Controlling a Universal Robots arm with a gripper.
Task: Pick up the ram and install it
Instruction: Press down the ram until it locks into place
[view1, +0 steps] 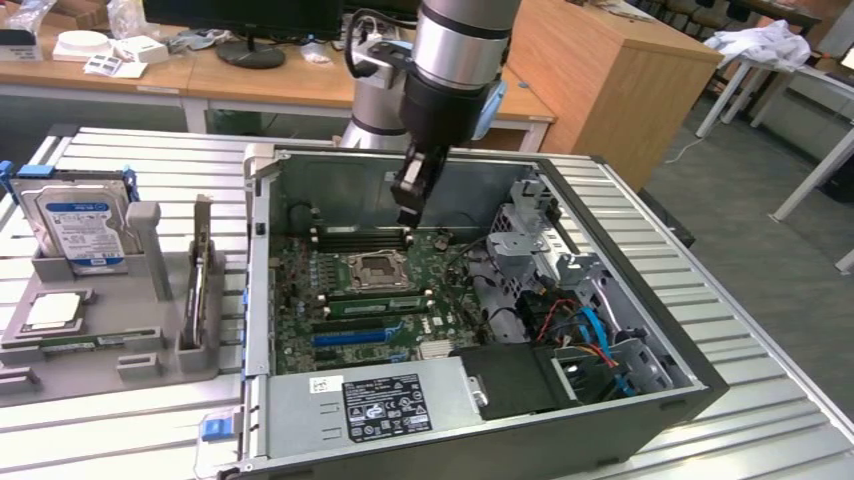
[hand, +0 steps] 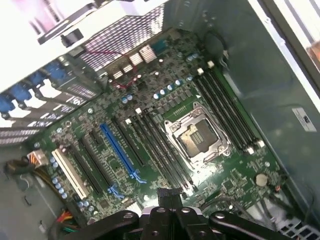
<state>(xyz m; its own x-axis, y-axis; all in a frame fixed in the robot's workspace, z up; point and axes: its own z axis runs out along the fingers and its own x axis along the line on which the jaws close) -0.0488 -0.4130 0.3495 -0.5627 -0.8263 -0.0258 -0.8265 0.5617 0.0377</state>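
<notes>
Nearest the exterior camera sits a silver boxy power supply with a black label, fitted in the near end of an open grey metal computer case. The case lies on its side on a slatted metal table. Inside it lies a green motherboard with a square silver processor socket near its middle. Just on the near side of the socket, a long, thin, pale green stick that appears to be the ram sits in one of the black slots. A grey and black robot arm reaches down into the case. Its narrow dark gripper hangs above the far edge of the board, clear of the stick, with its jaws pressed together and nothing between them. At the exterior view's left, beside the case, a grey plastic holder carries a blue-labelled silver hard drive and a small square silver processor chip.

From the wrist camera, the black gripper is closest, its tips closed on nothing. Below it spreads the motherboard with the open socket, rows of long black slots on either side of it, and a blue slot. Whether one of these slots holds the stick cannot be told from this angle.
</notes>
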